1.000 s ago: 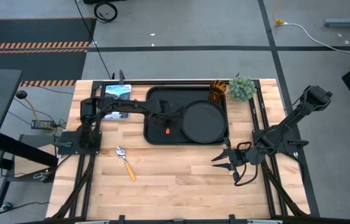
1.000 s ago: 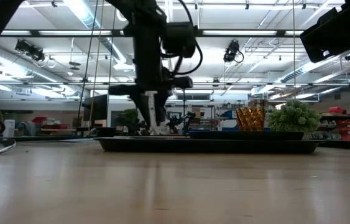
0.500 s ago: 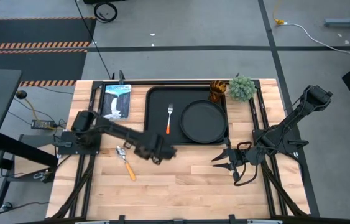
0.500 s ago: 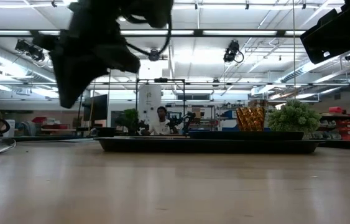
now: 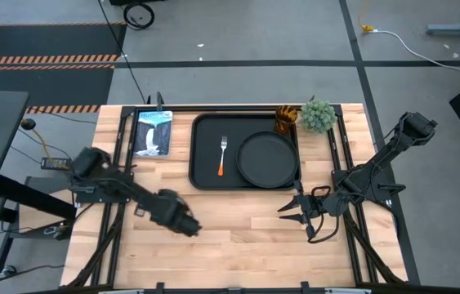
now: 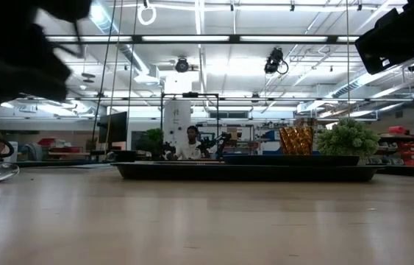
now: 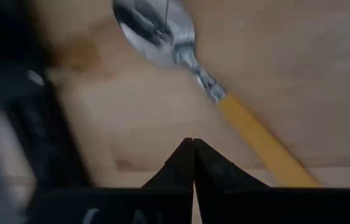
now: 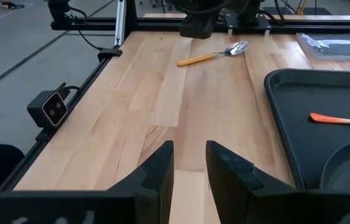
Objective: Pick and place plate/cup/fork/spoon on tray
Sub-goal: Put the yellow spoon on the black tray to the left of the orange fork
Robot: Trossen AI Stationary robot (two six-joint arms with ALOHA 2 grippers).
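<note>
The left gripper (image 5: 182, 224) hangs low over the table, fingers together; the right gripper (image 5: 293, 207) waits, fingers parted.

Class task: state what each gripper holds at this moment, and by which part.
Nothing is held. The left gripper hangs shut above the yellow-handled silver spoon lying on the wooden table; the right gripper waits open, empty.

From above, the left gripper (image 5: 182, 224) covers the spoon (image 7: 193, 62); its wrist view cuts the handle short. The fork (image 8: 342, 119) runs off frame.
</note>
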